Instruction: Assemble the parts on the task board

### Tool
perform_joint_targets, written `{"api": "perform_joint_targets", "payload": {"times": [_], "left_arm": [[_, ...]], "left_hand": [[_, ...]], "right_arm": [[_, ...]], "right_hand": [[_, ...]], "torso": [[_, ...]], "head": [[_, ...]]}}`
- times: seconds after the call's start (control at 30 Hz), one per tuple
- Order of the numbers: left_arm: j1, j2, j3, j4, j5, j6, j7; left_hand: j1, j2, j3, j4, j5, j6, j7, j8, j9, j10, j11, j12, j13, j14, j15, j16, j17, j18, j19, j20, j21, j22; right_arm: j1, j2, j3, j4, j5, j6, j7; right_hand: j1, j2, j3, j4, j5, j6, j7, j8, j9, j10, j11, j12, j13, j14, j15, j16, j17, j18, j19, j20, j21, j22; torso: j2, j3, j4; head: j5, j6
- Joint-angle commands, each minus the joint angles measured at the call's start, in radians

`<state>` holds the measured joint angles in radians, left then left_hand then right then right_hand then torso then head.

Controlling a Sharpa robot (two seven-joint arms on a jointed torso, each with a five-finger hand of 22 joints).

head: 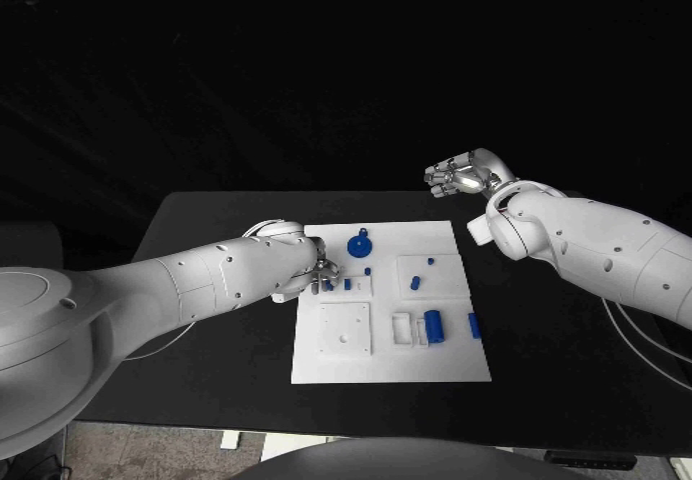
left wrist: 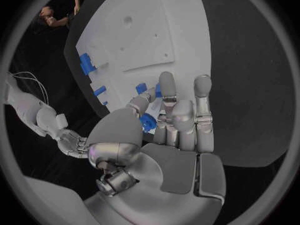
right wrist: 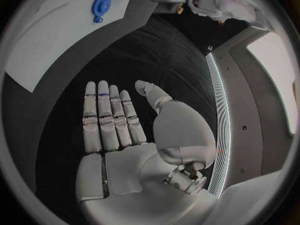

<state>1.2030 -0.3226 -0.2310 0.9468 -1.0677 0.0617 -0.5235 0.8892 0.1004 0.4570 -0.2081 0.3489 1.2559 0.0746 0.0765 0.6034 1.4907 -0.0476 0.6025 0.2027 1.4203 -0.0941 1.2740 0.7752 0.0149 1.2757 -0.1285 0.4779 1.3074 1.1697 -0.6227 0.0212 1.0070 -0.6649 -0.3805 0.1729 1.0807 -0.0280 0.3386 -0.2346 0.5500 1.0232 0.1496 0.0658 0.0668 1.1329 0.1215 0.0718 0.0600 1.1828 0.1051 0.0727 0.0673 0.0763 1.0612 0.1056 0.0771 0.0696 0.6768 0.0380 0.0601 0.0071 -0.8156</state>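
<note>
The task board (head: 389,345) lies in the middle of the black table (head: 216,215), a white plate with shallow recesses and several small blue parts on it: a round gear-like part (head: 359,242) near its far edge, a cylinder (head: 433,324) beside small white trays toward the near right, and smaller pieces scattered between. No writing or label can be read on the board or the parts. The left hand (head: 306,262) rests at the board's far left corner, its fingers (left wrist: 167,92) close together and bent over a small blue part (left wrist: 149,122); whether it is actually gripped cannot be told, since the fingers hide most of it. The right hand (head: 464,175) hovers beyond the board's far right corner, above the table, palm open and fingers (right wrist: 103,112) straight, side by side, holding nothing.
</note>
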Motion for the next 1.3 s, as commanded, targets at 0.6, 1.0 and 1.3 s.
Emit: {"api": "perform_joint_targets", "payload": {"times": [0.6,1.0,1.3], "left_arm": [[-0.016,0.001,-0.007,0.008,0.022,0.043,0.010],[-0.016,-0.003,-0.007,0.009,0.023,0.032,0.007],[-0.016,-0.012,-0.007,0.009,0.023,0.015,0.007]], "left_hand": [[0.031,-0.011,-0.141,0.090,-0.065,0.217,-0.129,-0.002,-0.003,0.026,-0.034,0.000,-0.004,0.014,-0.023,-0.008,-0.012,0.007,0.011,0.003,-0.017,0.018],[0.066,-0.031,-0.236,0.143,-0.086,0.215,-0.129,-0.002,-0.003,0.026,-0.034,-0.001,-0.007,0.015,-0.024,-0.011,-0.013,0.006,0.016,0.002,-0.026,0.019],[0.070,-0.037,-0.247,0.154,-0.091,0.213,-0.129,-0.002,-0.002,0.026,-0.034,-0.001,-0.008,0.015,-0.024,-0.013,-0.014,0.007,0.018,0.002,-0.028,0.019]], "right_arm": [[0.000,0.001,0.000,-0.001,-0.006,0.015,0.008],[0.000,0.002,0.000,-0.002,-0.005,0.014,0.009],[0.000,0.001,0.000,-0.002,-0.005,0.013,0.009]], "right_hand": [[0.000,-0.013,0.010,0.001,0.015,0.008,0.000,-0.003,-0.001,-0.009,0.002,-0.005,-0.001,-0.004,0.005,-0.005,-0.001,0.004,-0.009,0.001,0.000,-0.001],[0.000,-0.013,0.009,0.001,0.015,0.008,0.000,-0.003,-0.001,-0.009,0.002,-0.005,-0.001,-0.005,0.005,-0.005,-0.001,0.004,-0.010,0.001,-0.001,-0.001],[0.000,-0.013,0.009,0.001,0.015,0.008,0.000,-0.003,-0.001,-0.009,0.002,-0.005,-0.001,-0.005,0.005,-0.005,-0.001,0.004,-0.010,0.001,-0.001,-0.001]], "torso": [[0.001,0.0010,0.0012],[-0.001,-0.0001,0.0002],[0.000,-0.0004,-0.0003]], "head": [[-0.005,-0.002],[-0.003,-0.003],[-0.003,-0.004]]}}
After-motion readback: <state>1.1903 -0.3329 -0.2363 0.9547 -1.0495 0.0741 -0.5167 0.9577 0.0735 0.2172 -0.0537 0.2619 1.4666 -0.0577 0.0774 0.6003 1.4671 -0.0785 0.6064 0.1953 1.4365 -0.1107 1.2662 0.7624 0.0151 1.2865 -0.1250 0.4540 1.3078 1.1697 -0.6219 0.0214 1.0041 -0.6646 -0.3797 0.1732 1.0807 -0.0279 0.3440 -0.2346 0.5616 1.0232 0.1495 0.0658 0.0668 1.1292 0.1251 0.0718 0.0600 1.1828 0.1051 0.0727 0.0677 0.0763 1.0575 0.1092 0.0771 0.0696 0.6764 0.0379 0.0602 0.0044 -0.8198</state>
